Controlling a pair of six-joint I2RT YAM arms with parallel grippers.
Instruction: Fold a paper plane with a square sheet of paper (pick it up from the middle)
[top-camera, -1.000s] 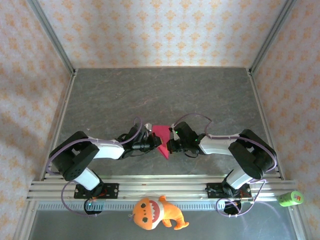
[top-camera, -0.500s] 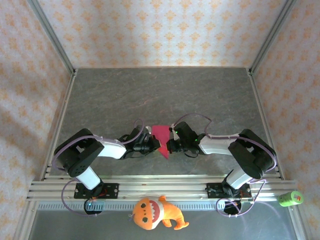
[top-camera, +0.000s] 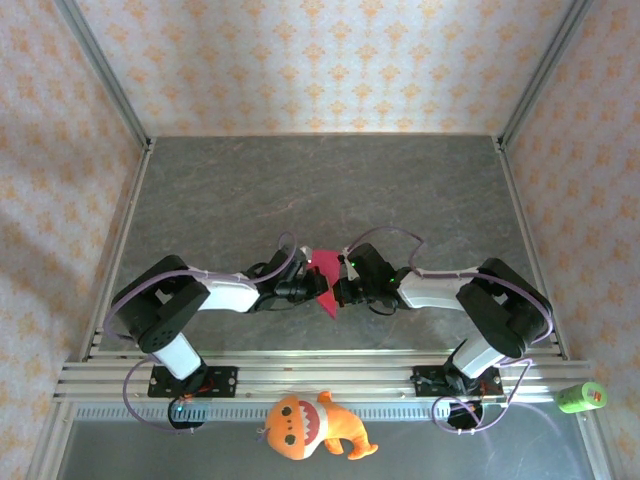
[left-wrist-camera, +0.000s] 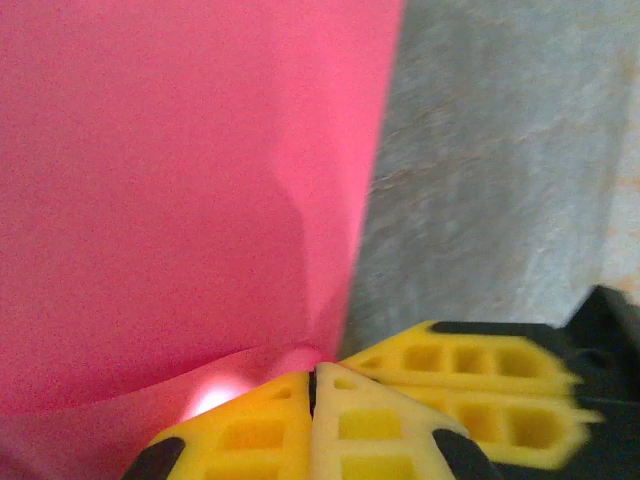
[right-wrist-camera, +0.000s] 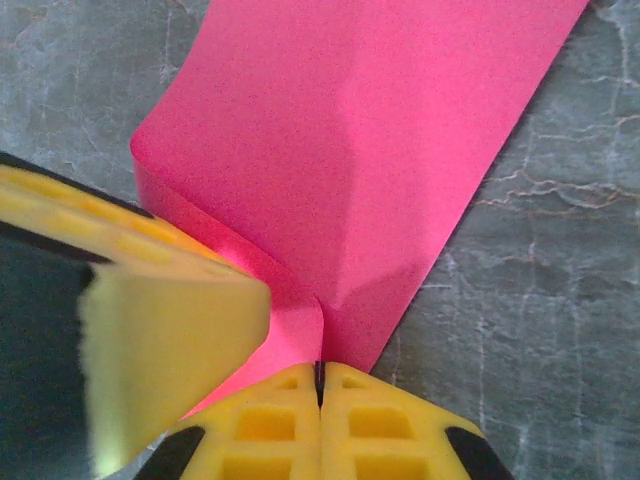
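Count, near to far:

- 1 orange plush toy (top-camera: 310, 425) sits in front of the aluminium rail (top-camera: 330, 378), mid-width.
- 1 green cylinder (top-camera: 580, 397) lies at the rail's far right end.
- 2 arms are bolted on the rail, left arm (top-camera: 190, 300) and right arm (top-camera: 470, 295). Both reach inward and meet near the table's middle.
- 1 paper sheet (top-camera: 322, 266), magenta-pink and already folded. From the top it is a narrow shape with a point toward the near edge, sitting between the two wrists.

Left gripper (left-wrist-camera: 313, 392): yellow fingers pressed together with no gap. The sheet's folded edge runs into the seam at the tips, so it is clamped on the paper.

Right gripper (right-wrist-camera: 320, 388): same, fingers flush, with the curled edge of the sheet pinched at the tips.

The two grippers are just beside each other, and each wrist cam catches the other's yellow fingers. The paper bows into a soft loop at the pinch. Whether its far end touches the table I can't tell.

Surface: 1 table (top-camera: 250, 190), dark grey marbled top.

Room: cream wallpaper with an orange floral pattern on the back wall (top-camera: 320, 60) and both sides. Aluminium frame posts stand at the back corners.
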